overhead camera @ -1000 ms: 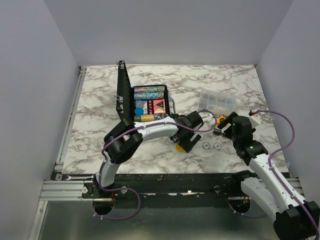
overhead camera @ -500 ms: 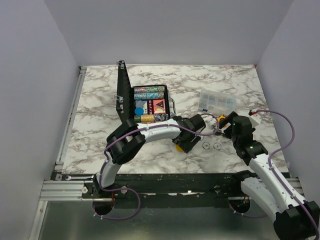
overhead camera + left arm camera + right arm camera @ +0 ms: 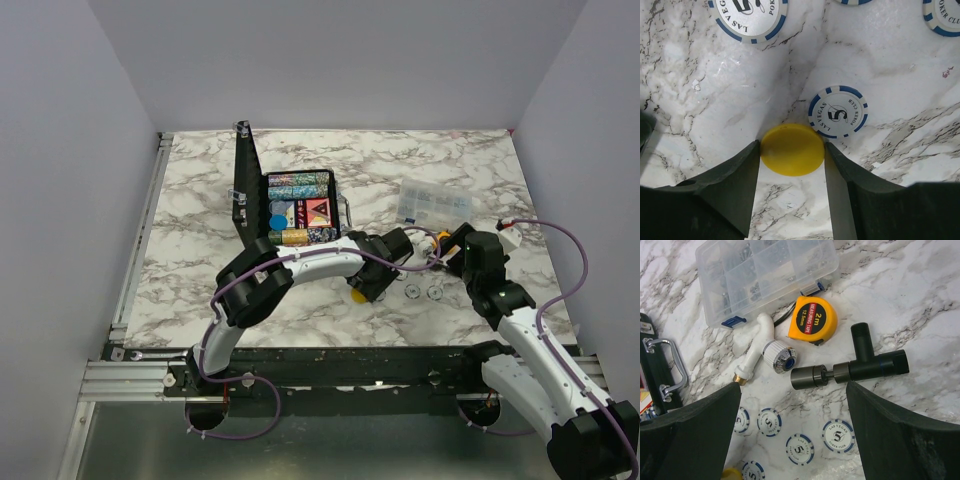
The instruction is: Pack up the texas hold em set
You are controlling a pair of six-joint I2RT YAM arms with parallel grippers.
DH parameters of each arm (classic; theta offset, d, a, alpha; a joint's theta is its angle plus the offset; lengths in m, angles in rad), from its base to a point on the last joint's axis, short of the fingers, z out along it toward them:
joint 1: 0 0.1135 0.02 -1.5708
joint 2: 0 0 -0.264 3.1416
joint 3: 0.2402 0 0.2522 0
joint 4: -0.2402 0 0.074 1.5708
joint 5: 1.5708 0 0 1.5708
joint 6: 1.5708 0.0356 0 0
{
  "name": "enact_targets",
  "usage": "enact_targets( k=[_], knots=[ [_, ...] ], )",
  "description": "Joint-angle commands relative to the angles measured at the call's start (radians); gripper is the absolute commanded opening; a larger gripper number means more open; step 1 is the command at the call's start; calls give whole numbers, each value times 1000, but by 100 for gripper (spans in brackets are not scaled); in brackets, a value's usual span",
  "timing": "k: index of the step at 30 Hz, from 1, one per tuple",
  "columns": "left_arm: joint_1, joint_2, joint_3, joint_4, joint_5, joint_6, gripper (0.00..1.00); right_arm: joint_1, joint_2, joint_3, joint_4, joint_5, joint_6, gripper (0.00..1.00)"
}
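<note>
Black case point(image 3: 297, 212) lies open left of center on the marble table point(image 3: 190, 260), just behind the left arm. Its lid point(image 3: 243, 180) stands upright on the left side. Inside are chip rows point(image 3: 298, 184) at the far and near edges, with a blue disc point(image 3: 278, 222) and a red triangle point(image 3: 319, 212) between them. The metal handle point(image 3: 671, 364) is on the case's right side.

Just right of the case's near corner, the left gripper point(image 3: 792, 150) is down at the table. Its jaws are narrowed, 1 finger against each side of the yellow disc point(image 3: 792, 149), which lies flat on the marble. A white-and-blue chip point(image 3: 838, 111) sits just beside the disc.

More loose chips point(image 3: 838, 435) are scattered to the right; 5 show in the right wrist view.

Further right are a white fitting point(image 3: 765, 352), a yellow tape measure point(image 3: 812, 320) and a black fitting point(image 3: 855, 367), close together.

The right gripper point(image 3: 794, 395) hovers over these with its jaws wide and nothing between them.

The clear box point(image 3: 765, 275) sits just behind the tape measure.
</note>
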Motion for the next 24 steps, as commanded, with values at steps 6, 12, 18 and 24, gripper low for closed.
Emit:
enact_targets(
  k=[6, 12, 18, 24],
  knots=[
    [4, -51, 62, -91, -108, 34, 39, -4, 7, -15, 18, -8, -13, 88],
    [52, -99, 131, -152, -156, 63, 36, -4, 12, -13, 21, -13, -15, 88],
    [175, -123, 176, -189, -209, 95, 36, -5, 11, -13, 21, -15, -17, 88],
    [351, -88, 268, -239, -263, 92, 34, -4, 11, -15, 24, -20, -18, 88]
  ],
)
